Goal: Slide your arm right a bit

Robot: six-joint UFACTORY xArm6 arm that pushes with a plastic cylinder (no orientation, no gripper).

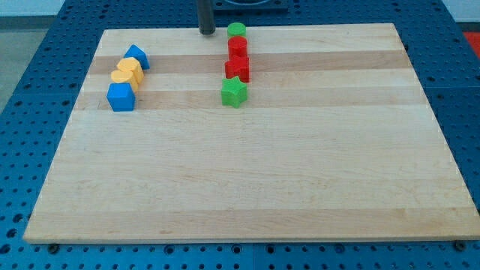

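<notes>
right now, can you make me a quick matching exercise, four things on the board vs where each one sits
Things:
1. green star
2. green cylinder
3. blue cube
4. my tip

Places:
A. bottom of the view's left cluster
B. top of the middle column
C. top edge, just left of the middle column
D. bottom of the middle column

Pairs: 1-D, 2-B, 3-A, 4-C

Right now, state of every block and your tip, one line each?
my tip: at the board's top edge, left of the green cylinder, apart from it
green cylinder: top of the column
red blocks: stacked in line below it, shapes unclear
green star: column's bottom
upper blue block: top of left cluster
yellow blocks: between the blues
blue cube: cluster's bottom
</notes>
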